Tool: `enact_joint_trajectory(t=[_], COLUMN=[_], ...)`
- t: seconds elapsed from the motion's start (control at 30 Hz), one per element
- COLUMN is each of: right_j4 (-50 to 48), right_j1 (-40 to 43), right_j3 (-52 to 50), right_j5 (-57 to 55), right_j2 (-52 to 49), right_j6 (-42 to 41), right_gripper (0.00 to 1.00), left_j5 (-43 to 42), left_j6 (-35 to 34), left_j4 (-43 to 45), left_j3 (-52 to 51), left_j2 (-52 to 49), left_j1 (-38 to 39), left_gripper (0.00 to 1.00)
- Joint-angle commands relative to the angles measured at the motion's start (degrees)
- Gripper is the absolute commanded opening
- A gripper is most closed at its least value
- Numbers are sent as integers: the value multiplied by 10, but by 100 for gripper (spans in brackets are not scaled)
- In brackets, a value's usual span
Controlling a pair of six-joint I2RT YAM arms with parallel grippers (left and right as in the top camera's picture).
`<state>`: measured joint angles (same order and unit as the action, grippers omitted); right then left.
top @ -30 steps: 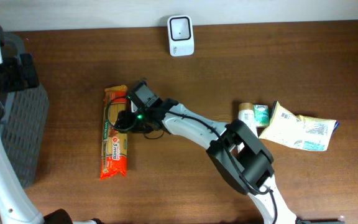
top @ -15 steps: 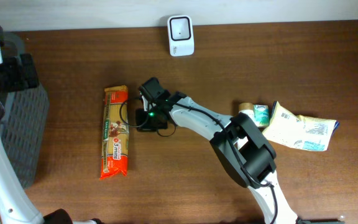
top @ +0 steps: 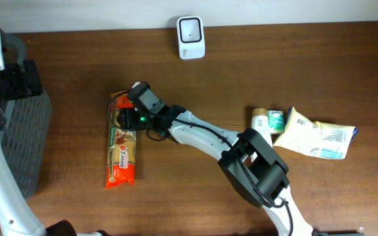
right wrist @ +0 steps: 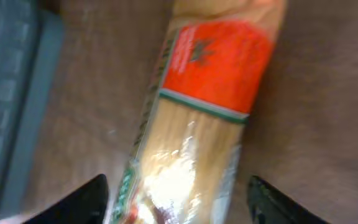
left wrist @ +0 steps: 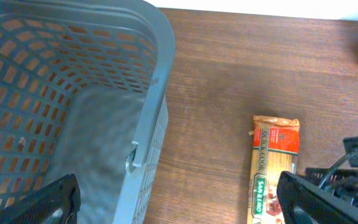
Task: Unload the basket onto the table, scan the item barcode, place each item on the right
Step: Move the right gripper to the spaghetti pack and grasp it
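Swinging back leftward, the right gripper (top: 122, 117) now sits over the upper half of the pasta packet (top: 121, 157), where a moment ago it hung beside it. At far left the left gripper (left wrist: 179, 202) hangs wide open over the basket (left wrist: 160, 62). The packet lies flat between basket and scanner (top: 191, 37), with the right fingers (right wrist: 86, 199) spread wide astride it, holding nothing. Best to close squarely across its narrow width; no barcode shows, so expect to turn it. Print reads "QUICK COOK" and "3 mins".
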<state>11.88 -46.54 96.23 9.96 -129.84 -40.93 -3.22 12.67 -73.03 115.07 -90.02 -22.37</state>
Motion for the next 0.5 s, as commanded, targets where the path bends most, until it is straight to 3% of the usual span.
enact_joint_trajectory(t=[0.0, 0.1, 0.47], right_j4=[-7, 23, 42], right_j1=[3, -1, -46], right_j3=[5, 5, 5], right_j5=[-27, -37, -1], right_j2=[-24, -28, -53], right_j6=[12, 91, 170], right_gripper=[57, 58, 48], left_j5=[-5, -5, -5], left_j6=[7, 7, 7], left_j4=[0, 0, -2], left_j3=[2, 2, 2], left_j2=[0, 0, 0], left_j1=[-3, -3, -3], left_gripper=[99, 99, 99])
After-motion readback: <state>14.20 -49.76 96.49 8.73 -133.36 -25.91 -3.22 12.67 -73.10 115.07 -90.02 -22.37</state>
